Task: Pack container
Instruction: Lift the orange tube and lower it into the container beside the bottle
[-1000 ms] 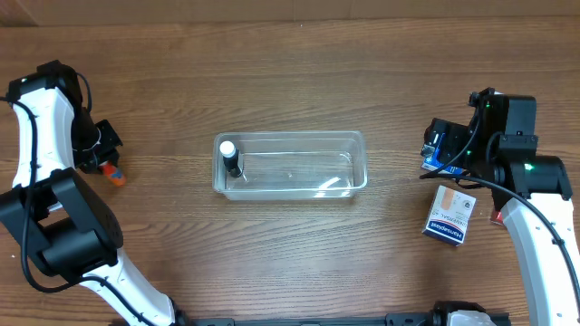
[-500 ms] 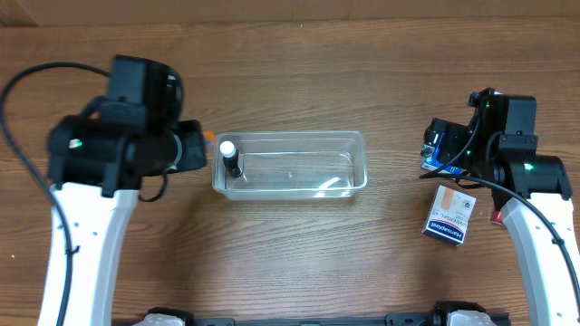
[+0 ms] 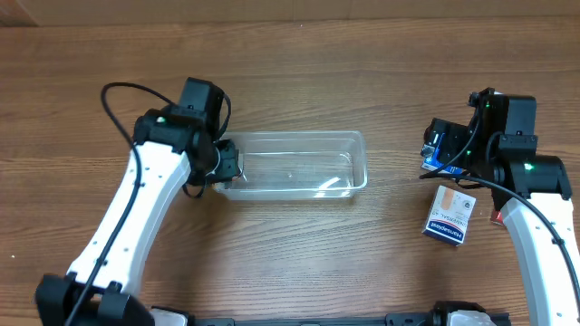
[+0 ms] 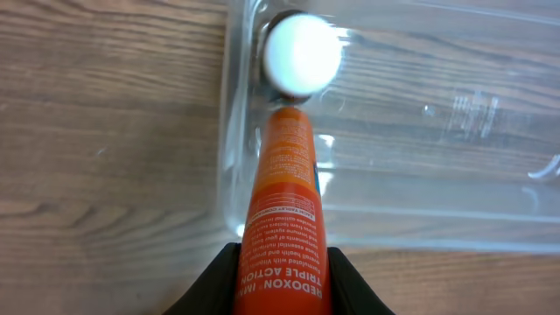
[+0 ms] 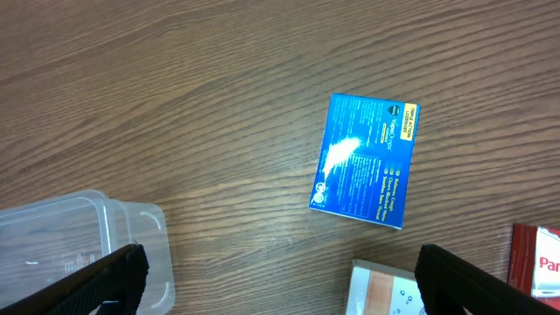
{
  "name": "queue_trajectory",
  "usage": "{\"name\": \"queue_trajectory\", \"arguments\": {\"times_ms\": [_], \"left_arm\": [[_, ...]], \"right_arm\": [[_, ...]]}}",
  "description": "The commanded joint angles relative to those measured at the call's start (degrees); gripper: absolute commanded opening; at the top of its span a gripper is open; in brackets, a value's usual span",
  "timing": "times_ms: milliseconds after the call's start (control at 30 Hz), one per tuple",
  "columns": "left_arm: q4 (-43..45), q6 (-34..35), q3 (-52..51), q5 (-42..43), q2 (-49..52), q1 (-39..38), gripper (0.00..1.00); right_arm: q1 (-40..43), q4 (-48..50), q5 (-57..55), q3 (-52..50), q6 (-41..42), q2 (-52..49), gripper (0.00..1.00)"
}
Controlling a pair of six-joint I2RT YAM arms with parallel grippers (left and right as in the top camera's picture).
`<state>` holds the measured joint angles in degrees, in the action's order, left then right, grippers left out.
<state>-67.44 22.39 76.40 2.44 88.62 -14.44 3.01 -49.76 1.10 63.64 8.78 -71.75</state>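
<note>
The clear plastic container [image 3: 299, 136] lies mid-table. My left gripper [image 3: 227, 165] is over its left end, shut on an orange Redoxon tube [image 4: 284, 192]. In the left wrist view the gripper [image 4: 284, 284] points the tube over the container's near long wall, its tip by the white cap [image 4: 302, 51] of a small bottle standing inside. My right gripper [image 3: 444, 149] is open and empty, above a blue box [image 5: 367, 162]. The container's corner also shows in the right wrist view [image 5: 79, 232], where the right gripper [image 5: 280, 302] spans bare wood.
A Hansaplast plaster box [image 3: 450, 213] lies to the right of the container, below the blue box [image 3: 433, 165], and also shows in the right wrist view [image 5: 385, 293]. A red packet [image 5: 538, 258] lies at the far right by the right arm.
My left arm has swung from the table's far left to the container's left end, carrying the orange tube. It now hides the small bottle in the overhead view. The right arm has not moved.
</note>
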Motion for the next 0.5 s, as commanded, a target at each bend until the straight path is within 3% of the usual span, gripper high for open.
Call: {"name": "queue_trajectory", "arguments": {"times_ms": [0, 467], "left_arm": [[1.03, 1.77, 0.09, -0.13, 3.8, -2.05, 0.04], [1.29, 2.93, -1.42, -3.17, 7.19, -2.47, 0.07]], "right_arm": [[0.24, 0.26, 0.09, 1.25, 0.07, -0.07, 1.0], [0.24, 0.13, 0.09, 1.25, 0.07, -0.07, 1.0]]}}
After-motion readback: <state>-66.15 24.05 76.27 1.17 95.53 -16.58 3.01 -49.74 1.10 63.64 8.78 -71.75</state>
